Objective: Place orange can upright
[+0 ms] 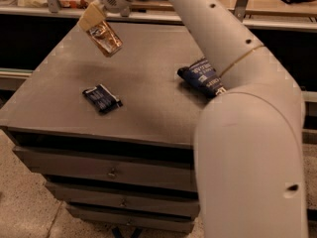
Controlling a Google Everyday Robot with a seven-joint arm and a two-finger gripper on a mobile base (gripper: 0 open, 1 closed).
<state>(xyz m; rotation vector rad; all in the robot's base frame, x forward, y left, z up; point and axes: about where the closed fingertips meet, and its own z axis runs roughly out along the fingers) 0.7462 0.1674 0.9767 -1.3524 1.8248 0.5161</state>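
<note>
The orange can (pixel 106 38) is a shiny golden-orange drink can held tilted in the air above the far left part of the grey cabinet top (pixel 148 88). My gripper (pixel 94 21) is shut on the can's upper end, with its tan fingers (pixel 90 18) around it. The can's lower end points down and to the right, clear of the surface. My white arm runs from the top of the view down the right side.
A small dark blue snack packet (pixel 102 98) lies on the left of the cabinet top. A larger dark blue packet (pixel 203 76) lies at the right, partly behind my arm. Drawers (pixel 109 170) sit below the top. A shelf rail runs behind.
</note>
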